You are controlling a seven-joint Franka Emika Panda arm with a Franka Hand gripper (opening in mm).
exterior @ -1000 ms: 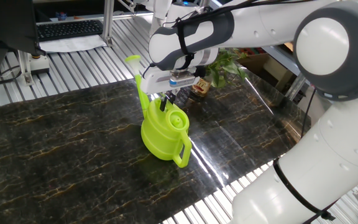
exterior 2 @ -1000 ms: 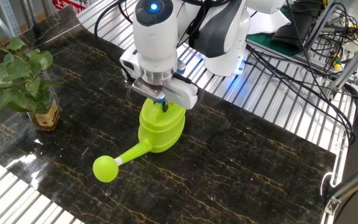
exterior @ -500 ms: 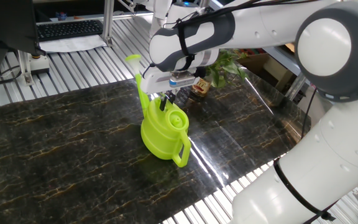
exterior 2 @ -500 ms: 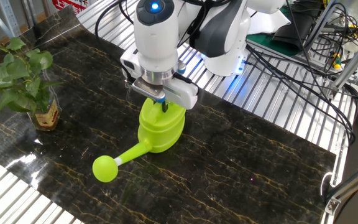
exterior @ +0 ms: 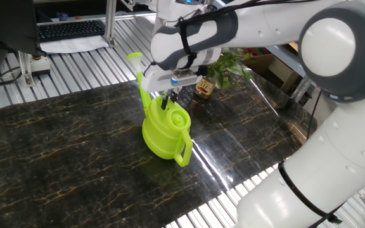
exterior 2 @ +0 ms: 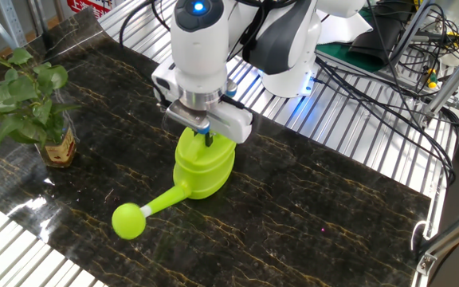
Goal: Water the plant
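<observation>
The lime-green watering can [exterior: 163,134] is held just above the dark marble table, its handle toward the front in one fixed view. In the other fixed view the can [exterior 2: 204,163] points its spout, tipped with a round ball [exterior 2: 128,221], toward the front left. My gripper [exterior: 168,101] is shut on the can's top rim, seen also in the other fixed view [exterior 2: 205,135]. The plant [exterior 2: 30,100], leafy green in a small brown jar with a yellowish label [exterior 2: 58,148], stands at the table's left edge. In one fixed view it [exterior: 224,66] is partly hidden behind my arm.
The dark marble table [exterior: 56,152] is bordered by ribbed metal rails [exterior 2: 349,127]. A keyboard [exterior: 70,29] lies beyond the table's far side. Cables [exterior 2: 397,48] hang at the back right. My arm's base [exterior 2: 289,48] stands behind the can.
The gripper and the watering can have shifted slightly, toward the left and a bit upward; the spout ball has moved left and lower in the other fixed view. The plant has not moved.
</observation>
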